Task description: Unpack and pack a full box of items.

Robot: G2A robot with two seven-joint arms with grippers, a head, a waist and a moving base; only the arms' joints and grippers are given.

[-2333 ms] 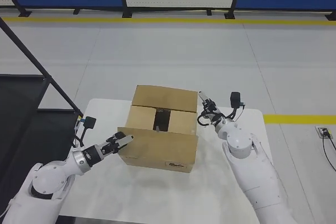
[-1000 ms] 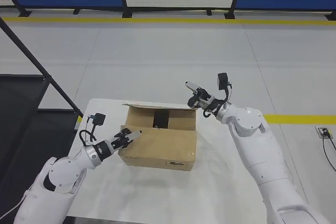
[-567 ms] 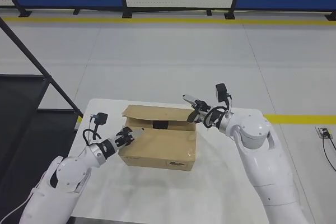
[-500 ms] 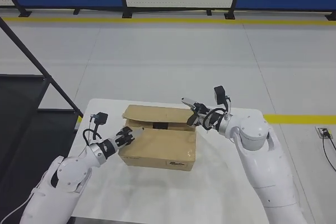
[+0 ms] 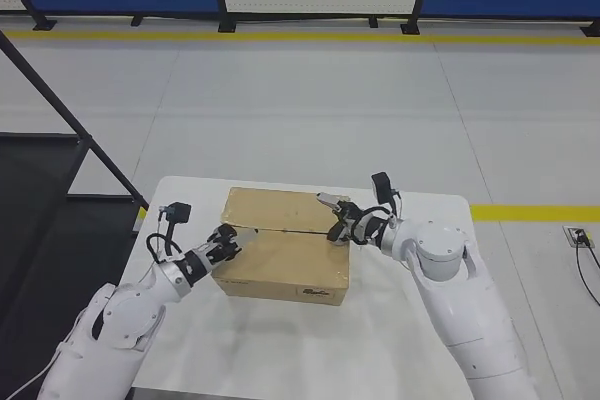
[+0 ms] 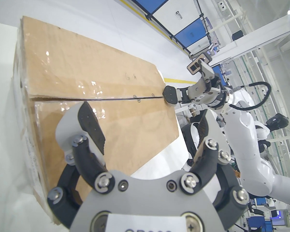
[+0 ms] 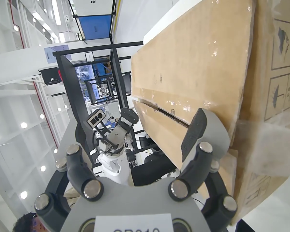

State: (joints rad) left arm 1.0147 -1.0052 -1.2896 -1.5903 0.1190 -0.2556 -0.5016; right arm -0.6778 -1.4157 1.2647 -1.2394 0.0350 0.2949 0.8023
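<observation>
The brown cardboard box [image 5: 285,250] stands mid-table with both top flaps folded flat and a thin seam between them. My left gripper [image 5: 235,238] is open at the box's left end, its fingers [image 6: 91,124] spread over the near flap [image 6: 125,126]. At the right end of the seam my right gripper [image 5: 332,215] is also open, one pad [image 7: 195,131] lying against the box top [image 7: 195,56] beside the slit. The left wrist view shows that pad [image 6: 170,94] touching the seam's far end. The contents are hidden.
The white table [image 5: 400,320] has free room in front of and to the right of the box. A black metal rack [image 5: 40,200] stands to the left of the table. A yellow floor line [image 5: 540,212] runs to the right.
The far flap, upright before, has been pushed down flat by my right gripper, closing the dark opening. My left gripper has stayed at the near flap's left end.
</observation>
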